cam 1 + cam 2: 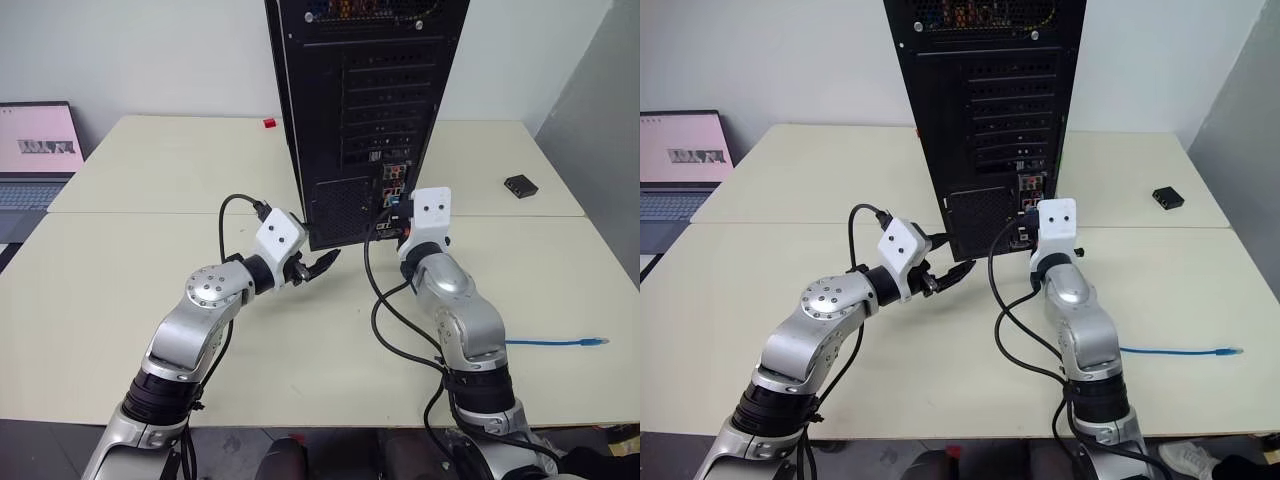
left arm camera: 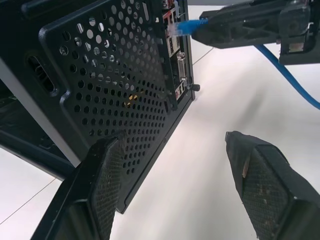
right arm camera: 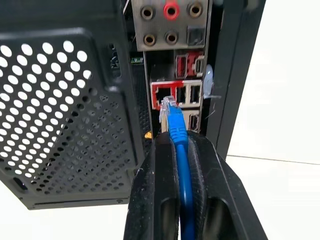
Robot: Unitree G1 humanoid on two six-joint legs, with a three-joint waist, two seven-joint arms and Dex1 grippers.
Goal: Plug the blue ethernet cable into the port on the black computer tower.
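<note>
The room was evenly and brightly lit, with soft, faint shadows on the pale table [image 1: 120, 300]. The black computer tower [image 1: 365, 110] stayed dark, its grille detail still readable. Both head views were sharp. In the left wrist view, the near fingers [image 2: 95, 195] looked slightly soft.

Computer tower [image 1: 365, 110] stands top centre on the table [image 1: 150, 300]; laptop [image 1: 38, 155] far left, small box [image 1: 520, 185] right, cable [image 1: 560, 343] lower right.
</note>
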